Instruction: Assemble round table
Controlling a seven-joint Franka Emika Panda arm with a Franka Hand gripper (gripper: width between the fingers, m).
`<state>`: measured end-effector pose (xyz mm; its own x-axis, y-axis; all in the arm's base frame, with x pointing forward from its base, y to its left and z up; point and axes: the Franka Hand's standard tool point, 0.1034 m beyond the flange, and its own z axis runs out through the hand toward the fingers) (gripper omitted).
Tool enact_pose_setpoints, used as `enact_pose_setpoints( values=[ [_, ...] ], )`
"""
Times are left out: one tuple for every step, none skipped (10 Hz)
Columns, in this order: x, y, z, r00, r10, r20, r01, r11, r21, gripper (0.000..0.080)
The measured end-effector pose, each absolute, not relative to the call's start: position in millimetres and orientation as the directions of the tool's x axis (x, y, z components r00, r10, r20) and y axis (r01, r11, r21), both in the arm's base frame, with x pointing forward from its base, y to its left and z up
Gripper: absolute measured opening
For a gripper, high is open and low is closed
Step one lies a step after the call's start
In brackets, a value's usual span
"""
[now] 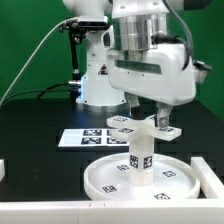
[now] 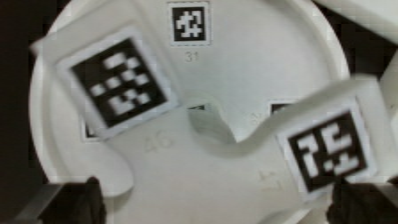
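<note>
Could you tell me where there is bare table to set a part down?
The dark table is bare at the exterior view's left, beside the marker board. The middle is crowded: disc, upright leg, cross base under the gripper.

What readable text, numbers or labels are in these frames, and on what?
No words or brands.
Black-and-white square tags, patterns not text: on the cross-shaped base, the leg, the round disc and the marker board; also a warning triangle label on the robot's base.
Small digits under a tag on the disc in the wrist view: 31.
The gripper carries no visible label.
</note>
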<state>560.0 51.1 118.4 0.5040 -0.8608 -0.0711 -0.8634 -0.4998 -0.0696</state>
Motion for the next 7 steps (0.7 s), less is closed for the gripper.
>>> enact_pose_setpoints(
  values=[
    [558.4, 52.8, 117.2, 0.581, -0.812, -0.065, -0.814, -0.576, -0.075, 0.0646],
    [555.4, 52.3, 113.7, 0.702, -0.711, -0.047, -0.712, -0.697, -0.085, 0.0648],
    [553.8, 50.2, 111.5, 0.820, -0.572, -0.032, -0.572, -0.816, -0.088, 0.0648],
    [554.2, 50.5, 111.7, 0.897, -0.441, -0.016, -0.440, -0.894, -0.086, 0.0648],
    [553.6, 51.4, 111.2, 0.942, -0.335, -0.005, -0.335, -0.940, -0.071, 0.0648],
    [553.7, 50.1, 111.2, 0.964, -0.265, 0.002, -0.264, -0.962, -0.068, 0.0648],
    [553.8, 48.9, 111.2, 0.979, -0.201, 0.006, -0.201, -0.978, -0.065, 0.0648]
  ],
)
